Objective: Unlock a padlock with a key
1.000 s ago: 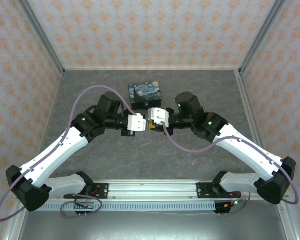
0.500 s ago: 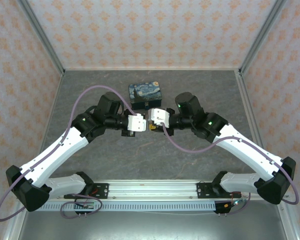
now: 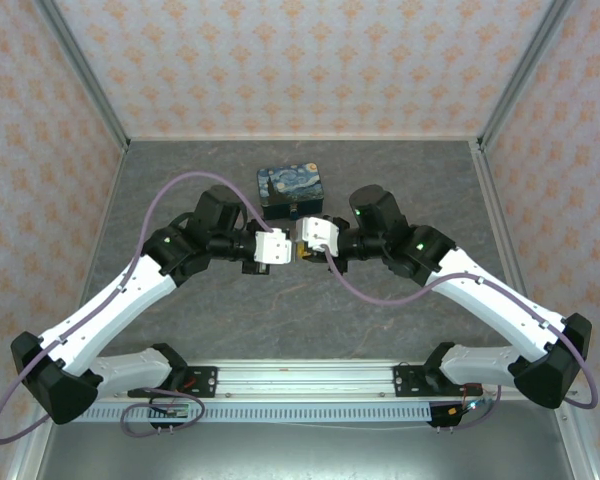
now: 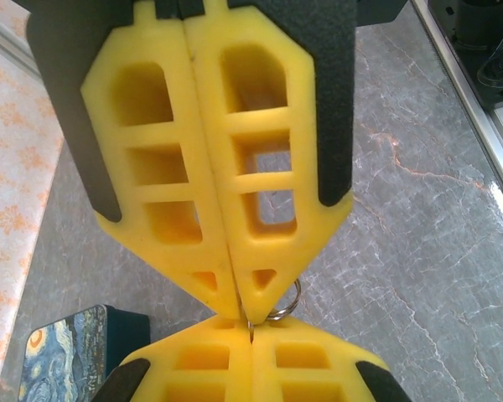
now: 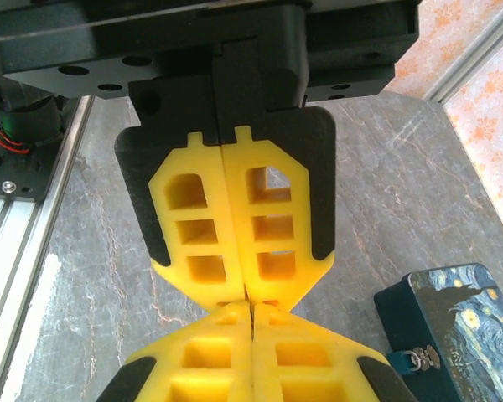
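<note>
Two white arms, the left arm (image 3: 110,300) and the right arm (image 3: 490,295), reach to the frame centre. One blue-and-yellow printed rectangular tin (image 3: 292,188) stands above them. The left gripper (image 4: 251,335) and the right gripper (image 4: 236,298) meet tip to tip, both clenched; the right pinches one small metal key (image 4: 285,307). One tiny teal-blue padlock (image 5: 402,362) lies against the tin's wall, near the grippers but apart.

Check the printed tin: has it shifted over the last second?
No. The tin lies at the same gap from the table's back edge as before.
</note>
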Robot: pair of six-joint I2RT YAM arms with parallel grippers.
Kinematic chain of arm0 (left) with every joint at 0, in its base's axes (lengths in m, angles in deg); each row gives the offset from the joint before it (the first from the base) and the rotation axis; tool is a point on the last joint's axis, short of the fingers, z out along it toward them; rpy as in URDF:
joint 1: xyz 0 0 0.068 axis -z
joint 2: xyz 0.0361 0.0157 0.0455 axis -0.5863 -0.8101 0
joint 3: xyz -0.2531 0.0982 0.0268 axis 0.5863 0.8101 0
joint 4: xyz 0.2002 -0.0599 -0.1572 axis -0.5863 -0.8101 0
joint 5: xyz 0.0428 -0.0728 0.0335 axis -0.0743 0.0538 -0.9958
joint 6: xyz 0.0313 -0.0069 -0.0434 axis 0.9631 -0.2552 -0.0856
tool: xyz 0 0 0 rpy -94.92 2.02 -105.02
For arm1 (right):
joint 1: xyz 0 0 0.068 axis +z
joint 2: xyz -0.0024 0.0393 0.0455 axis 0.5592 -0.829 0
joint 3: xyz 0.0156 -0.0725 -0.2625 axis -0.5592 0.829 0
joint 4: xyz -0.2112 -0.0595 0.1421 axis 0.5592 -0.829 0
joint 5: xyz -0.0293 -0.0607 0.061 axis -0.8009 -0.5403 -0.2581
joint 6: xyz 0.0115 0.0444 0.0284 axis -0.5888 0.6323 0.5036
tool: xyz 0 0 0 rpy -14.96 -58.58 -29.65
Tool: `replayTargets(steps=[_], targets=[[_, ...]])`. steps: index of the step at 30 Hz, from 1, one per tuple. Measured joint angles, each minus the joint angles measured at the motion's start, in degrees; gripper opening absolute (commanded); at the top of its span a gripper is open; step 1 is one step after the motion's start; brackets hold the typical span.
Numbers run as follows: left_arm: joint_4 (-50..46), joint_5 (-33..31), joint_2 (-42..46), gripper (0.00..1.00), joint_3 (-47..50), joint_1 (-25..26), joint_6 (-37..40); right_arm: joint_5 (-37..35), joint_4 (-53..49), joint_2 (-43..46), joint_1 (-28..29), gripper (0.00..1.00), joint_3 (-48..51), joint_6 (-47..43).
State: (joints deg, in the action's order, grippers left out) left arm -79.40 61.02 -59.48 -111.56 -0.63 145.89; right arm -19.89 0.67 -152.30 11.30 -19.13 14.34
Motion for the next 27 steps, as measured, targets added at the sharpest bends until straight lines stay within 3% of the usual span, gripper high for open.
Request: replayTargets(steps=[2, 5, 10, 15, 21, 27], targets=[[0.3, 0.0, 0.1, 0.17, 0.0, 0.0, -0.3, 0.7, 0.3, 0.0, -0.5, 0.00, 0.0, 0.9], [0.9, 0.4, 0.5, 0.36, 0.0, 0.0, -0.9, 1.2, 1.2, 0.3, -2.3, 0.00, 1.2, 2.8], [3.1, 1.2, 1.7, 0.55, 1.0, 0.0, -2.5, 2.1, 4.0, 2.7, -6.2, 0.00, 5.6, 6.4], [8.5, -0.1, 3.5, 0.59, 5.2, 0.0, -8.9, 3.4, 11.6, 7.0, -9.3, 0.00, 11.4, 13.9], [25.9, -5.3, 5.4, 0.61, 13.1, 0.0, -30.8, 2.4, 27.2, 11.2, -10.1, 0.00, 18.2, 28.9], [37.7, -13.0, 6.0, 0.62, 13.9, 0.0, -55.9, -2.1, 46.2, 12.2, -10.1, 0.00, 24.4, 47.5]])
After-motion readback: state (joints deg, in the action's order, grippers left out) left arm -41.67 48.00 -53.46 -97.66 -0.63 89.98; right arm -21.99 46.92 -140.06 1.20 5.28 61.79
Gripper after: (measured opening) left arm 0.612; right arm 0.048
